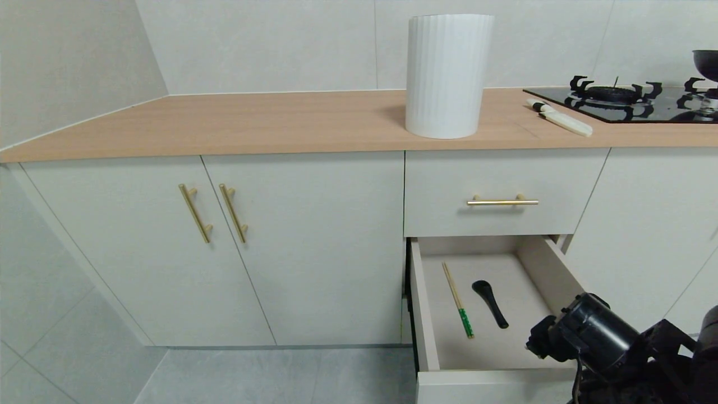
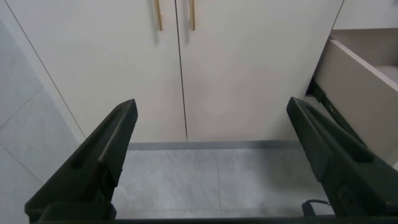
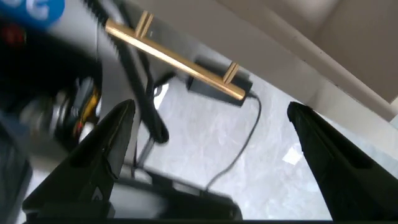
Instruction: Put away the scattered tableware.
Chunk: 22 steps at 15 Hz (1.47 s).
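Open drawer (image 1: 424, 314) already holds chopsticks (image 1: 457, 306) and black spoon (image 1: 491, 303), lying apart; white knife (image 1: 558, 116) on the counter (image 1: 252, 120) near the stove; left gripper (image 2: 211, 109) and right gripper (image 3: 211, 109) both spread wide, empty.

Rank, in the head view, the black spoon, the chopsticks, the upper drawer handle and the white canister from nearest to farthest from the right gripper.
1. Black spoon, in the open drawer, nearest the right gripper.
2. Chopsticks, beside it, further left.
3. Upper drawer handle, above.
4. White canister, on the counter.
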### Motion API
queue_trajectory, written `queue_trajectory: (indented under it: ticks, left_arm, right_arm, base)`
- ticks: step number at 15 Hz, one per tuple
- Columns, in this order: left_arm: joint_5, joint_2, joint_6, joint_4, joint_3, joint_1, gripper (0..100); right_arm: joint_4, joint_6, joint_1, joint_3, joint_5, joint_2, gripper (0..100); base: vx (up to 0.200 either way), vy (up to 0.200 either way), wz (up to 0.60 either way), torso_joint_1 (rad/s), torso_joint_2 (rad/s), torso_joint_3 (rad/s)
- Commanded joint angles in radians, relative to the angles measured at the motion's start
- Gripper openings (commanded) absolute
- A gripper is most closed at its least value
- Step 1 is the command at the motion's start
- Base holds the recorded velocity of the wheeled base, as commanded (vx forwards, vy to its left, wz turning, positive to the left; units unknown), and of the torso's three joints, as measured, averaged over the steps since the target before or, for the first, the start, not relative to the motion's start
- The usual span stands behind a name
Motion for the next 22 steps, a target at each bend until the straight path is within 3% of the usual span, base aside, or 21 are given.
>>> queue_trajectory:
  ticks: [1, 7, 22]
  left_arm:
    - [0.000, 0.000, 0.000, 0.000, 0.000, 0.000, 100]
    - [0.000, 0.000, 0.000, 0.000, 0.000, 0.000, 100]
    - [0.000, 0.000, 0.000, 0.000, 0.000, 0.000, 100]
  right_arm:
    - [-0.020, 0.011, -0.015, -0.008, -0.002, 0.036, 100]
    - [-0.165, 0.087, -0.064, -0.034, -0.045, 0.100, 100]
    - [-0.775, 0.147, -0.215, -0.039, -0.048, 0.359, 100]
  base:
    - [0.000, 0.000, 0.00, 0.000, 0.00, 0.000]
    - [0.000, 0.000, 0.00, 0.000, 0.00, 0.000]
    - [0.000, 0.000, 0.00, 0.000, 0.00, 0.000]
